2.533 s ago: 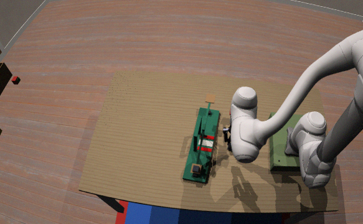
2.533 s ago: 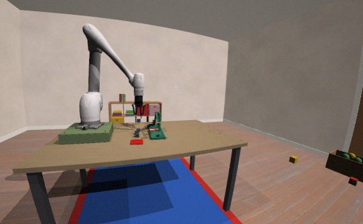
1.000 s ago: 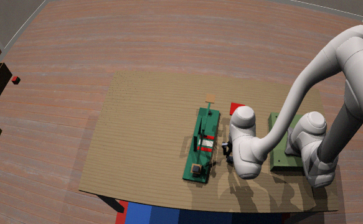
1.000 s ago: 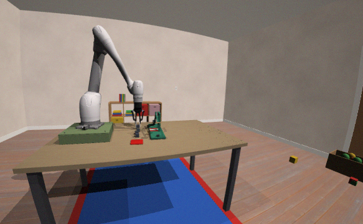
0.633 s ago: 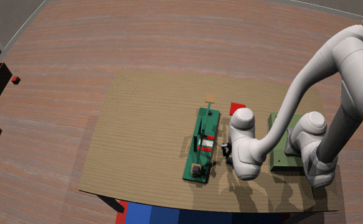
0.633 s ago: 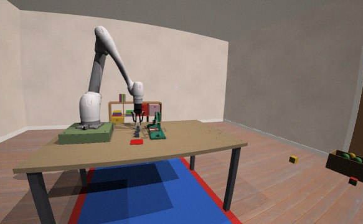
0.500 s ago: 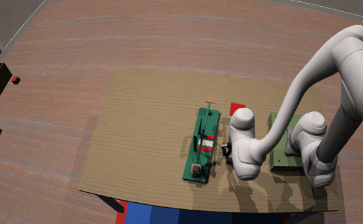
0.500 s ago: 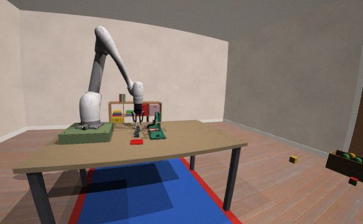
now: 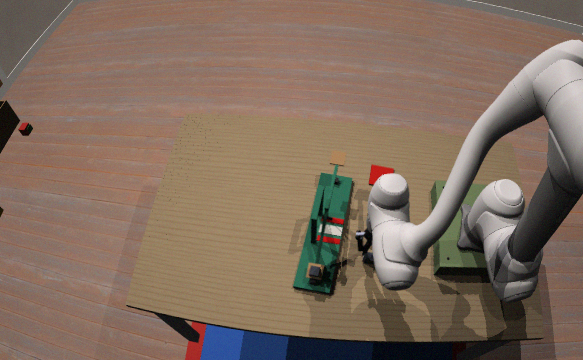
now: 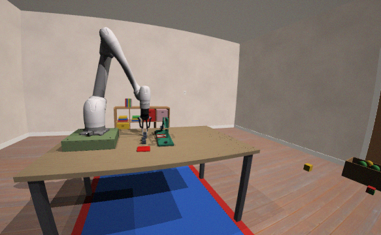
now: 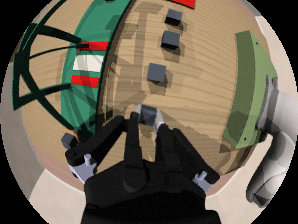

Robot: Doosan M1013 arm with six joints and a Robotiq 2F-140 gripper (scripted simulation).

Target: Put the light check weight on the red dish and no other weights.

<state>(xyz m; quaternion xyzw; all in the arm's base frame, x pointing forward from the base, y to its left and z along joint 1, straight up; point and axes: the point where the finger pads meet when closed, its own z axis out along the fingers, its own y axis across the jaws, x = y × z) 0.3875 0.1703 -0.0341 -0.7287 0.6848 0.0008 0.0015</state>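
In the wrist view, from the left, one dark weight (image 9: 315,271) (image 11: 68,140) sits on a pan of the green balance (image 9: 339,192) (image 10: 165,143) (image 11: 111,22). Next, the gripper (image 9: 361,235) (image 10: 144,132) (image 11: 147,112) is closed to a narrow gap around a dark cube (image 11: 148,114) (seemingly pinched, though the fingertips partly hide it). Three more weights (image 11: 170,39) stand in a loose row, with the red dish (image 9: 380,174) (image 10: 143,149) (image 11: 183,2) near the farthest.

The gripper (image 11: 147,112) has a dark cube (image 11: 148,115) between its fingertips. Ahead, three more dark cubes stand apart in a line toward the red dish (image 11: 181,2), which is cut off by the view's edge. The green balance base (image 11: 114,22) lies to one side, bearing a white field (image 11: 88,63) between two red fields; another dark cube (image 11: 69,140) shows near the gripper's linkage.
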